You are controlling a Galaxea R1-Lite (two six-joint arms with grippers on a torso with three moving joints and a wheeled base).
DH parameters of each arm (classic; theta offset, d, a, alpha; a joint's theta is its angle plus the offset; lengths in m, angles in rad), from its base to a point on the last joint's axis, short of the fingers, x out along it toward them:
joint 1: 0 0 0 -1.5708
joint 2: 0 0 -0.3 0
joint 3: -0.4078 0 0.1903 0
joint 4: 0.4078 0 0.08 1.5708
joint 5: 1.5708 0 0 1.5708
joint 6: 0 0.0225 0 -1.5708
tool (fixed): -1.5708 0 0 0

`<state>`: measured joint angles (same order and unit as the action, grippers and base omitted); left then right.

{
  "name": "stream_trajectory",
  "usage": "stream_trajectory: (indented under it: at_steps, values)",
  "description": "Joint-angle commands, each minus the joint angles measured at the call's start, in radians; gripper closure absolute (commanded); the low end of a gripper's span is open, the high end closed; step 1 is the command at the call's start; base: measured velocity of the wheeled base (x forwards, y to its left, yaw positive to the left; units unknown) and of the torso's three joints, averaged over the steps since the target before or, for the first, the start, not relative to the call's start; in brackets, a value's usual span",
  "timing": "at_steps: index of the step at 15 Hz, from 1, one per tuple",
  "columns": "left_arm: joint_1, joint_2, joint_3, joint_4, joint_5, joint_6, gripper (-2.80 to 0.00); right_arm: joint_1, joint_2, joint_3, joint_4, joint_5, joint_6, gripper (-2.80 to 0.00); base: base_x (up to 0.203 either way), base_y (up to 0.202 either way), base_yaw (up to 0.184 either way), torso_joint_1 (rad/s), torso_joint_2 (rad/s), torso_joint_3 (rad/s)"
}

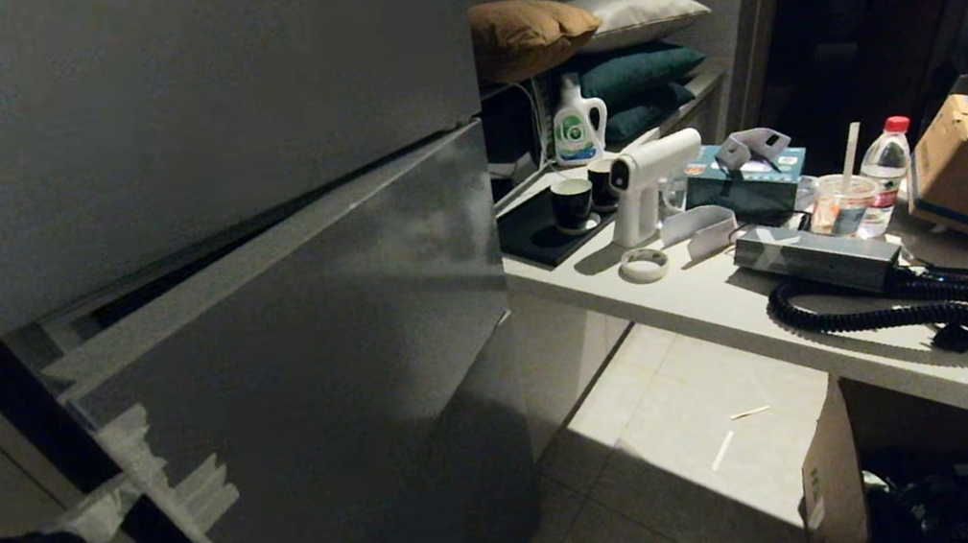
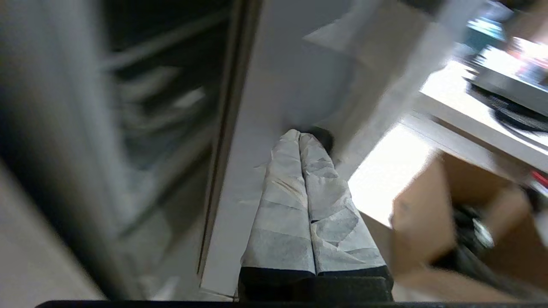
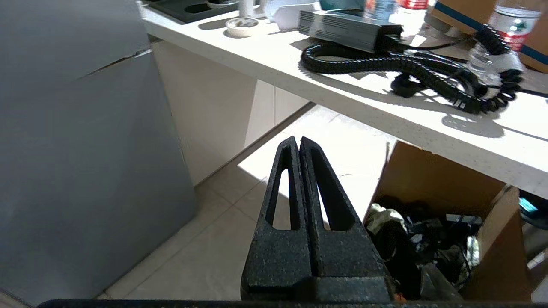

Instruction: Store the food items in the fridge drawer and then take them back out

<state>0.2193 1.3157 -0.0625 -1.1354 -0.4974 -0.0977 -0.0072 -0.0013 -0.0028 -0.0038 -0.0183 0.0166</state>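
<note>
The left gripper (image 2: 299, 136), its two tape-wrapped fingers pressed together and empty, sits at the taped edge of the dark grey metallic fridge door (image 1: 315, 366). The right gripper (image 3: 297, 143), two black fingers together, hangs over bare floor tiles (image 3: 205, 248).

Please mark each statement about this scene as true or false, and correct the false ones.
1. The left gripper is shut, its fingers wrapped in whitish tape. True.
2. The right gripper holds a water bottle. False: it is shut on nothing and hangs above the floor beside a cardboard box.
3. A potato and a green pepper lie on the counter. False: neither food item shows in any view.
4. The fridge door bears whitish tape scraps along its left edge. True.
5. A black coiled cable lies on the counter. True.
</note>
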Motion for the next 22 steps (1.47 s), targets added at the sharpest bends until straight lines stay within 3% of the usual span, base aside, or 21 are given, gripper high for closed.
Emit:
stream_trajectory:
  at_steps: [1, 3, 6, 10, 13, 15, 17, 18, 20, 22]
  values:
    - [-0.119, -0.177, 0.048, 0.024, -0.004, -0.003, 0.0, 0.0, 0.001, 0.0, 0.0, 0.0, 0.0, 0.0, 0.0, 0.0, 0.0, 0.0, 0.0, 0.0]
    - [-0.246, -0.332, 0.053, 0.117, -0.006, -0.007, 0.0, 0.001, 0.0, 0.0, -0.001, 0.0, 0.0, 0.0, 0.0, 0.0, 0.0, 0.0, 0.0, 0.0]
    - [-0.466, -0.576, 0.002, 0.367, -0.008, -0.048, 0.0, 0.0, 0.001, 0.0, -0.001, 0.0, 0.0, 0.0, 0.0, 0.0, 0.0, 0.0, 0.0, 0.0]
    - [-0.555, -0.814, -0.169, 0.751, 0.009, -0.238, 0.0, 0.0, 0.0, 0.0, 0.001, 0.0, 0.0, 0.0, 0.0, 0.0, 0.0, 0.0, 0.0, 0.0]
    - [-0.557, -0.837, -0.181, 0.793, 0.142, -0.255, 0.0, 0.0, 0.0, 0.0, -0.001, 0.0, 0.0, 0.0, 0.0, 0.0, 0.0, 0.0, 0.0, 0.0]
    - [-0.557, -0.827, -0.182, 0.812, 0.294, -0.245, 0.0, 0.0, 0.001, 0.0, 0.0, 0.0, 0.0, 0.0, 0.0, 0.0, 0.0, 0.0, 0.0, 0.0]
    - [-0.555, -0.838, -0.171, 0.894, 0.431, -0.141, 0.0, 0.001, 0.0, 0.0, 0.001, 0.0, 0.0, 0.0, 0.0, 0.0, 0.0, 0.0, 0.0, 0.0]
    - [-0.531, -0.842, -0.162, 0.928, 0.496, -0.076, 0.0, 0.0, 0.0, 0.0, 0.0, 0.0, 0.0, 0.0, 0.0, 0.0, 0.0, 0.0, 0.0, 0.0]
    - [-0.402, -0.856, -0.138, 0.948, 0.537, 0.007, 0.0, 0.001, 0.0, 0.0, 0.001, 0.0, 0.0, 0.0, 0.0, 0.0, 0.0, 0.0, 0.0, 0.0]
    - [-0.285, -0.922, -0.113, 0.96, 0.562, 0.047, 0.0, 0.0, 0.0, 0.0, 0.001, 0.0, 0.0, 0.0, 0.0, 0.0, 0.0, 0.0, 0.0, 0.0]
